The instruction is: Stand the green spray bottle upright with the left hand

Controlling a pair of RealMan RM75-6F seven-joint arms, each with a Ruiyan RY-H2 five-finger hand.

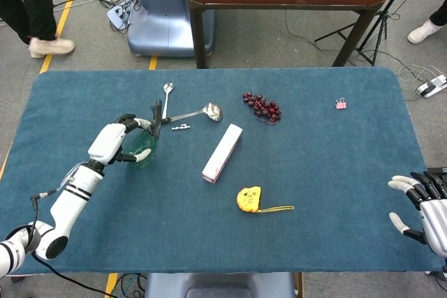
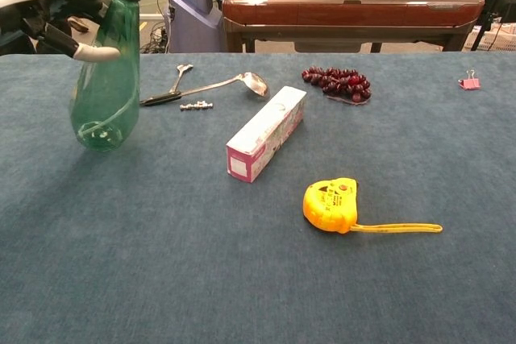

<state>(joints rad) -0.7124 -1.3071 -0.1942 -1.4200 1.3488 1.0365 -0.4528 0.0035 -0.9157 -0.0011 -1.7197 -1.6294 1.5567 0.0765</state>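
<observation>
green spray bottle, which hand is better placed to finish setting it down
Left. The left hand already grips the green spray bottle near its neck, nearly upright, while the right hand hangs open at the table's right edge.

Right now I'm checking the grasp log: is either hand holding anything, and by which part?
The left hand grips the green spray bottle around its upper neck, just under the black spray head. The right hand holds nothing.
</observation>
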